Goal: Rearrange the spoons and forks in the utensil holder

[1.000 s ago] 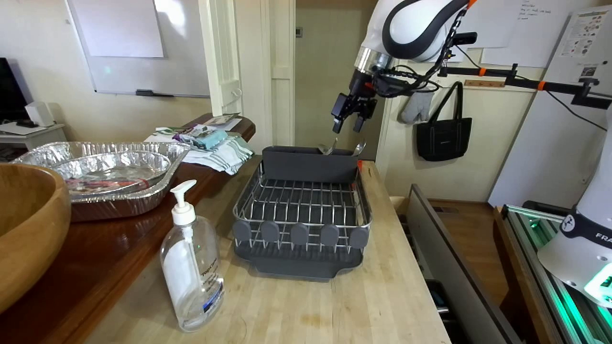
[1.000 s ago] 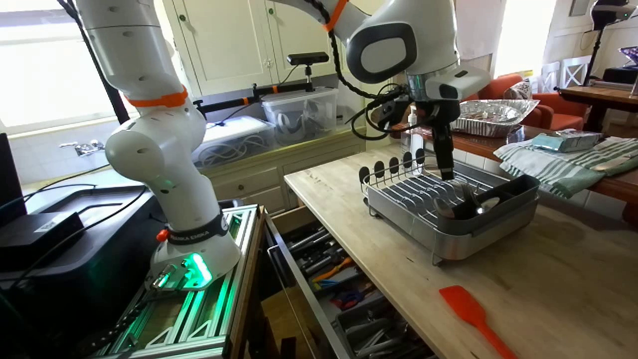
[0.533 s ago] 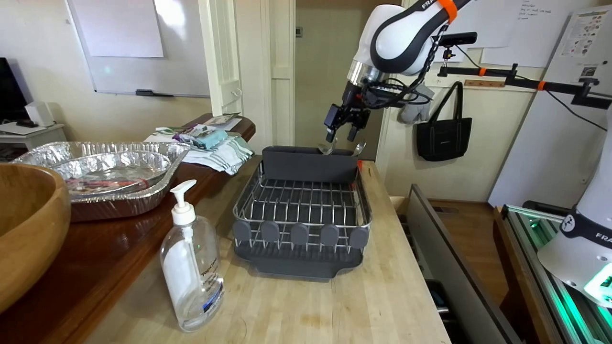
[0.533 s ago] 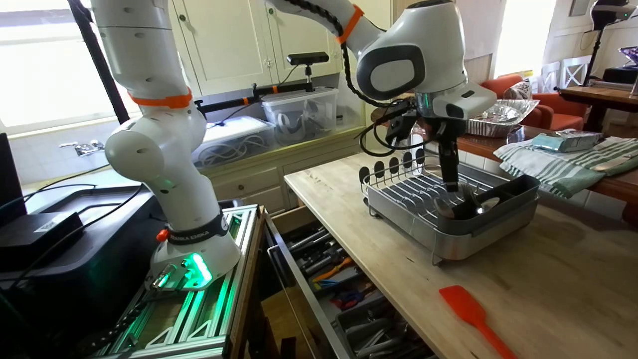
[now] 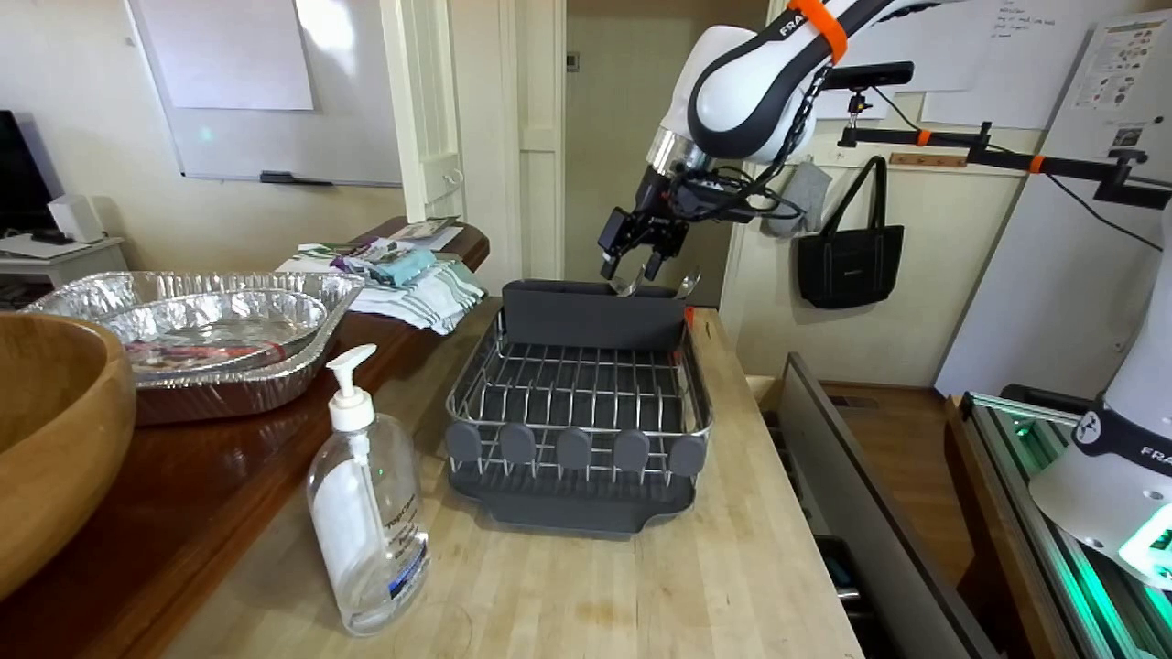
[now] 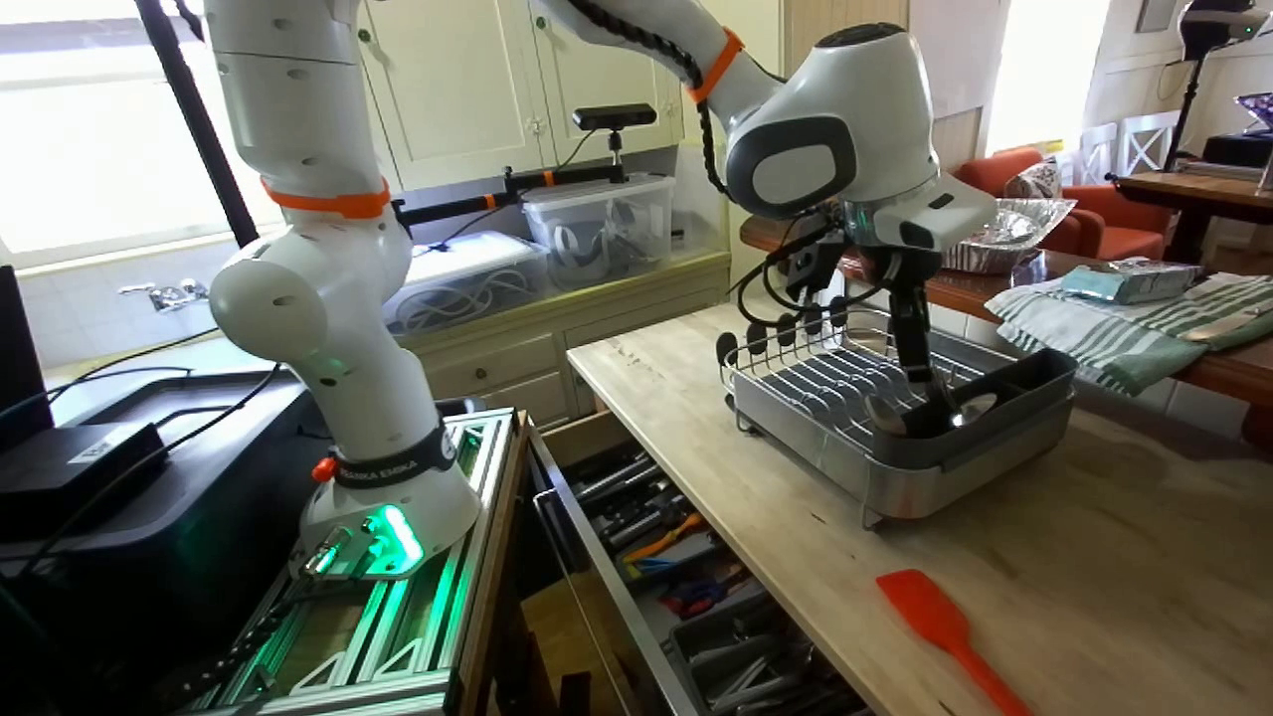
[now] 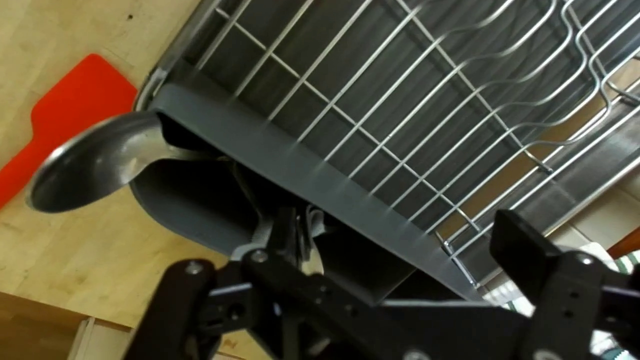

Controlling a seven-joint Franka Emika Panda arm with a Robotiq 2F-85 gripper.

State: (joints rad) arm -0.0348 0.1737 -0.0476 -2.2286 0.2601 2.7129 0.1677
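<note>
Grey utensil holder is at the end of the dish rack, w/ a spoon tilted out over its rim. I'm just above, gripper spread wide, 1 finger by other cutlery; can't tell if touching. Red spatula lies on counter nearby, approx. flat.

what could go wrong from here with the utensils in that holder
One finger of the open end effector overlaps the middle utensils in the wrist view, so lowering it might shove or jam them rather than grip them.

One spoon leans out past the end of the utensil holder, so a sideways bump could tip it out.
</note>
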